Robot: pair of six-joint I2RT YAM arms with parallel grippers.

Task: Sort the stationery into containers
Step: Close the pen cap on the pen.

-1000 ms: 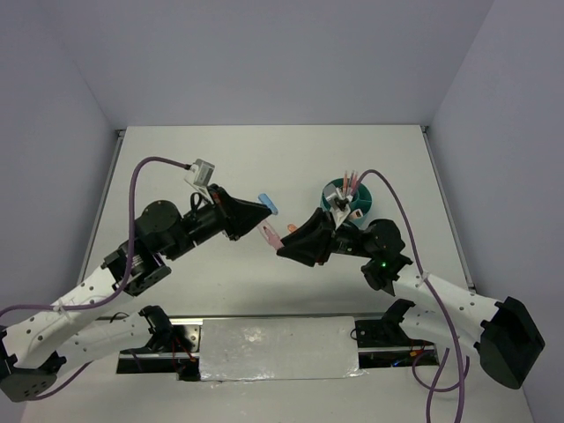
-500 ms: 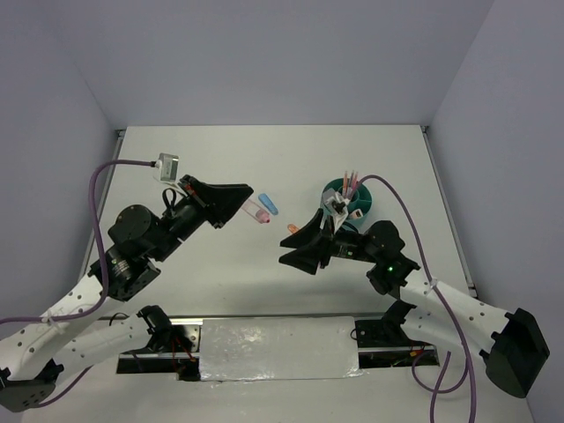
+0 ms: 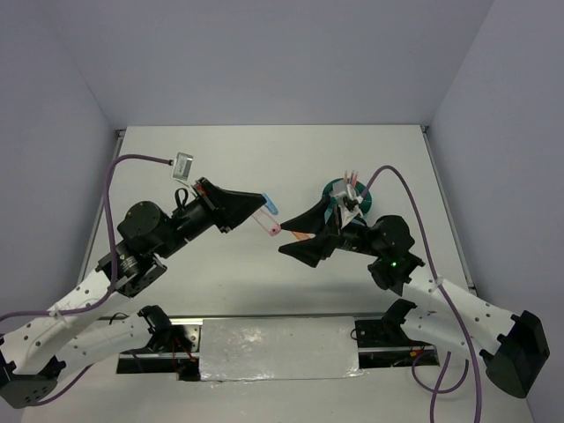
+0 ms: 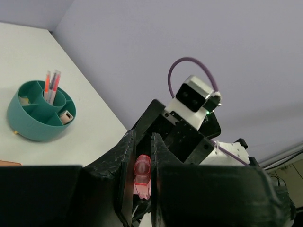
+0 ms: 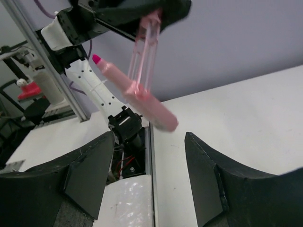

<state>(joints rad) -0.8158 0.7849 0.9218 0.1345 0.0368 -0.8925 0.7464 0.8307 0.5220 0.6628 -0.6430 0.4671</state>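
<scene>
My left gripper point(image 3: 261, 204) is shut on a pink oblong piece point(image 3: 270, 226) and holds it off the table; in the left wrist view the piece point(image 4: 142, 174) sits between the closed jaws. My right gripper point(image 3: 287, 243) is open and empty, pointing at the left one. In the right wrist view the pink piece point(image 5: 142, 94) hangs just beyond the gap between the open fingers point(image 5: 149, 137). A blue piece point(image 3: 271, 209) and an orange piece point(image 3: 300, 235) lie on the table between the grippers. The teal organiser cup point(image 3: 336, 189) stands behind the right wrist, partly hidden.
In the left wrist view the cup point(image 4: 28, 125) holds upright pens point(image 4: 51, 82) in one compartment and a small block point(image 4: 67, 116) in another. The right arm point(image 4: 189, 137) is close in front of the left gripper. The table's front rail point(image 3: 278, 348) lies below.
The pink piece was already in my left gripper a second ago. My left gripper still holds it, having drawn back left and then come forward toward the right gripper, which has lifted slightly.
</scene>
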